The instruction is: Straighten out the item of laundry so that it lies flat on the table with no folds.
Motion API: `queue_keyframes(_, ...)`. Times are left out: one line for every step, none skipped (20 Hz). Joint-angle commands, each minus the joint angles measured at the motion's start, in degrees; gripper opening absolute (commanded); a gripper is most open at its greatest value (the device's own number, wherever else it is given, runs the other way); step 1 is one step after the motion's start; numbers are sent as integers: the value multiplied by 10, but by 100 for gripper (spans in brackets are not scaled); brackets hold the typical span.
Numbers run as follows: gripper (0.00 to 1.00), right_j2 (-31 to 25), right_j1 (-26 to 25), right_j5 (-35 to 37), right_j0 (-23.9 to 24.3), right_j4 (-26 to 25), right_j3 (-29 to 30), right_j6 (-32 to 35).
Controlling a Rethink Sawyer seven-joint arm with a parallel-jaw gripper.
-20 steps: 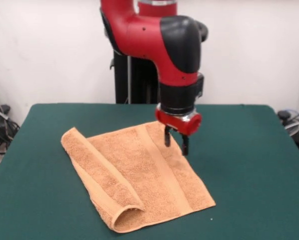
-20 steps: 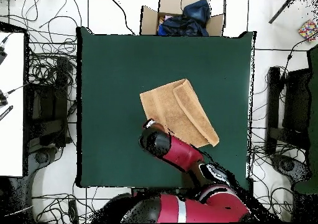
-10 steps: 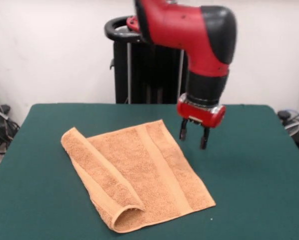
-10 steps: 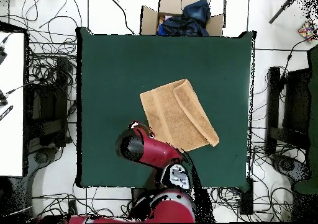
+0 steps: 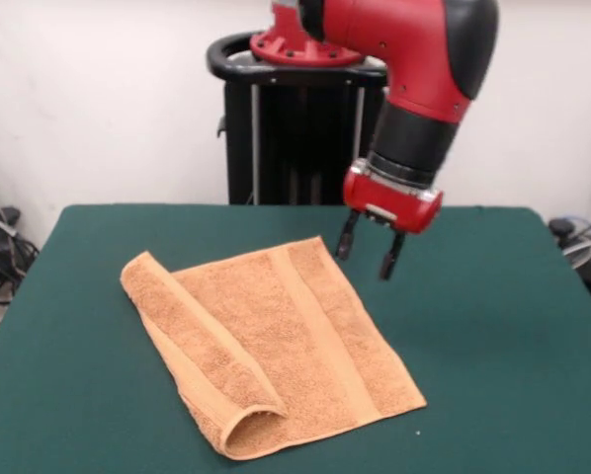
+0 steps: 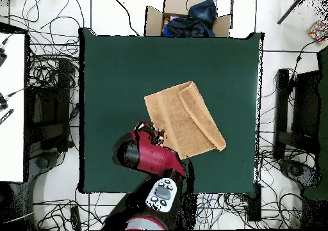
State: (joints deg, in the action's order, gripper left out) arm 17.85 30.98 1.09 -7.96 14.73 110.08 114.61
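The orange-tan towel lies on the green table with its left edge folded over in a long strip that curls open at the near corner. In the overhead view the towel has this folded strip along its right side. My gripper hangs open and empty above the table, just past the towel's far right corner, not touching it. In the overhead view the arm's red head covers the gripper, near the towel's lower left corner.
The black pedestal stands behind the table's far edge. An open cardboard box with dark cloth sits beyond the opposite table edge. Cables cover the floor on both sides.
The gripper has lifted off the towel's far edge, swung to the right of it and risen. It came away empty. The towel has not moved.
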Motion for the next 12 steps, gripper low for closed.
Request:
queue_keyframes(100,44,-16,-2,29,14,-51,79)
queue_keyframes(100,44,-16,0,32,11,-53,77)
queue_keyframes(100,42,-16,-2,36,9,-54,77)
queue_keyframes(100,41,-17,-5,40,8,-55,77)
queue_keyframes(100,35,-19,-11,45,6,-54,79)
queue_keyframes(100,30,-21,-15,50,5,-53,81)
queue_keyframes(100,29,-23,-17,51,5,-55,82)
queue_keyframes(100,29,-26,-15,50,7,-57,84)
queue_keyframes(100,27,-30,-18,51,8,-58,86)
queue_keyframes(100,25,-34,-21,52,10,-59,88)
queue_keyframes(100,22,-41,-30,54,11,-59,93)
queue_keyframes(100,16,-50,-45,60,12,-61,97)
